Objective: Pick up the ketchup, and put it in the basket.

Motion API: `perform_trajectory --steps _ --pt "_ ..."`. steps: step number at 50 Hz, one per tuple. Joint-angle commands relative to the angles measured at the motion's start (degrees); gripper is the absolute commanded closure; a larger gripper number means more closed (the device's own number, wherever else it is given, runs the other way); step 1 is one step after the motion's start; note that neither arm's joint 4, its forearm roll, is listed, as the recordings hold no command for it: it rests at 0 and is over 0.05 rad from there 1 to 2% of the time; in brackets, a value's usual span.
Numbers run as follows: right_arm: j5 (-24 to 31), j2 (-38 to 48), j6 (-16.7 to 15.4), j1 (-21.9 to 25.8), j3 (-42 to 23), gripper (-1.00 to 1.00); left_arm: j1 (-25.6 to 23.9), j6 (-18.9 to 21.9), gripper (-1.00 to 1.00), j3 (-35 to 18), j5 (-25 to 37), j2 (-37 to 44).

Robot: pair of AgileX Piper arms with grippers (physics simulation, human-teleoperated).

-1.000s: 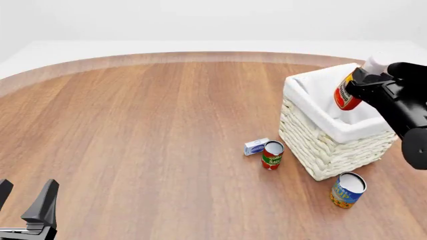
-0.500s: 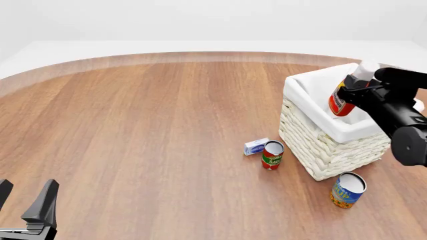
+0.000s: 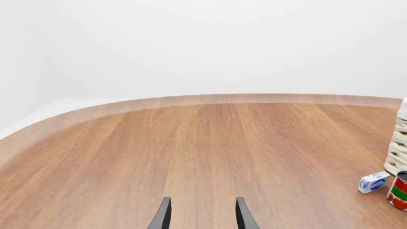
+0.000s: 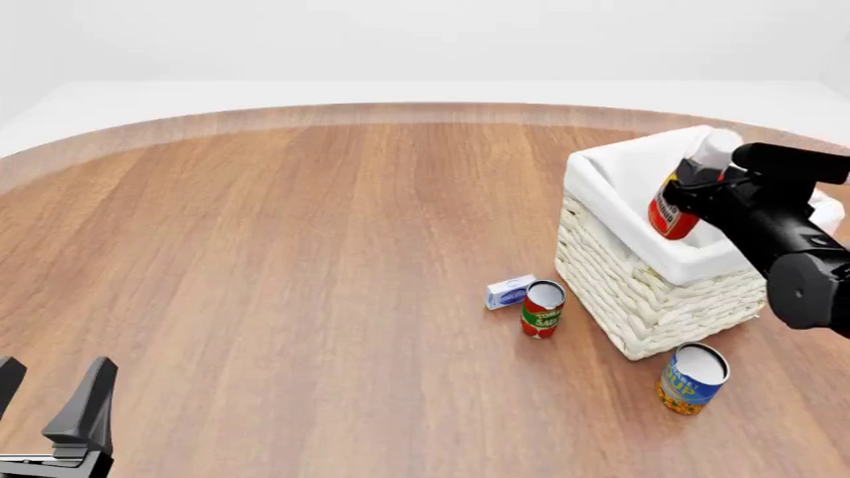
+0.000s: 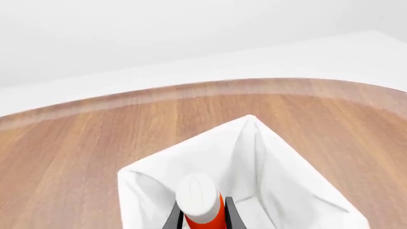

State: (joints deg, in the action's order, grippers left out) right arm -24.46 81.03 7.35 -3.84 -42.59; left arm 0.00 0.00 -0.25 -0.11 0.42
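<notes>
The ketchup, a red bottle with a white cap, hangs tilted over the open top of the basket, held in my right gripper, which is shut on it. In the right wrist view the ketchup's cap sits between the fingers, above the basket's white liner. My left gripper is open and empty at the near left corner of the table, far from the basket. It also shows in the left wrist view.
A red-and-green tomato can and a small white-and-blue box stand just left of the basket. A blue-and-orange can stands in front of it. The left wrist view shows the box and the tomato can.
My right gripper has carried the ketchup a little to the left and lower, further over the basket's opening. The left arm has not moved.
</notes>
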Motion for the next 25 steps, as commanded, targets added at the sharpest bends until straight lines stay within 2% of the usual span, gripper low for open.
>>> perform_trajectory --steps 1,11,12,25 --pt "-0.38 0.74 1.04 -0.03 -0.29 1.0 0.0 0.0 -1.0 0.0 0.0 0.0" --pt "-0.43 1.23 1.28 -0.02 -0.39 1.0 0.0 0.0 -1.0 0.0 0.0 0.0" --pt "-0.39 1.23 1.32 0.05 -0.45 -1.0 0.0 0.0 -1.0 0.0 0.0 0.01" --pt "-0.63 1.65 1.8 0.43 -0.67 -1.0 0.01 0.0 -1.0 0.0 0.0 -0.01"
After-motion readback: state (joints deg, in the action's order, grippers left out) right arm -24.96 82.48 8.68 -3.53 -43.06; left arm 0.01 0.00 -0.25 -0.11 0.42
